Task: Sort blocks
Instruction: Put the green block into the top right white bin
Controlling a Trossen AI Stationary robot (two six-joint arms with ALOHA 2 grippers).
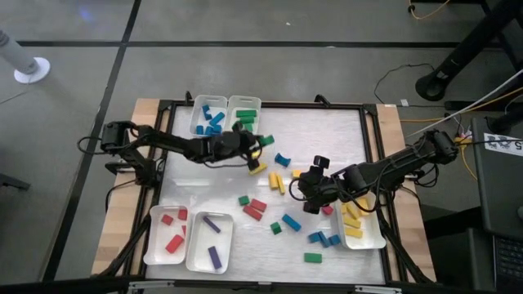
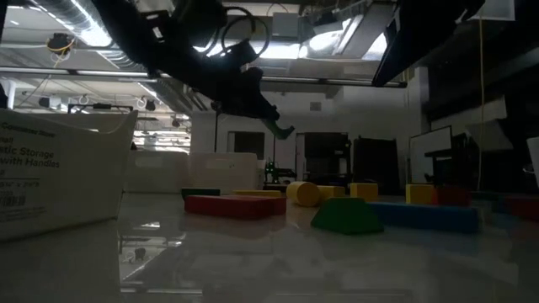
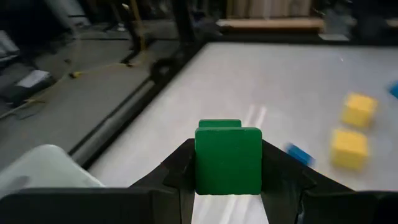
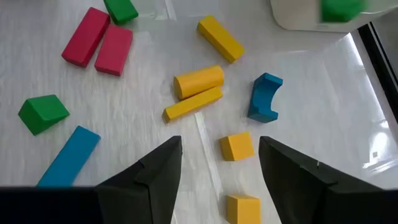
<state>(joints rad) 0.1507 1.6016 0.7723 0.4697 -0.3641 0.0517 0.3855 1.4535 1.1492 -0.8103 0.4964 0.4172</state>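
My left gripper [image 1: 260, 145] is stretched out over the table's far middle, beside the green tray [image 1: 243, 104], and is shut on a green block [image 3: 228, 158]. That block also shows in the high view [image 1: 266, 140] and, up in the air, in the low view [image 2: 282, 129]. My right gripper [image 4: 219, 144] hovers open over the table's middle right [image 1: 308, 181]. A yellow cube [image 4: 237, 146] shows between its fingers, on the table well below. Another yellow cube [image 4: 243, 208] lies close by. My left gripper pinches the green block by two opposite side faces [image 3: 205, 163] between its two fingers [image 3: 177, 171]. The arm slants down from the table's left side. The block is lifted clear of the table, and its square end face looks toward the wrist camera.
Five white trays stand on the table: blue [image 1: 208, 116] and green at the far edge, red [image 1: 167, 233] and purple [image 1: 211, 242] near left, yellow [image 1: 359, 226] near right. Loose red [image 4: 99, 38], yellow [image 4: 199, 81], blue [image 4: 264, 96] and green [image 4: 42, 113] blocks lie across the middle.
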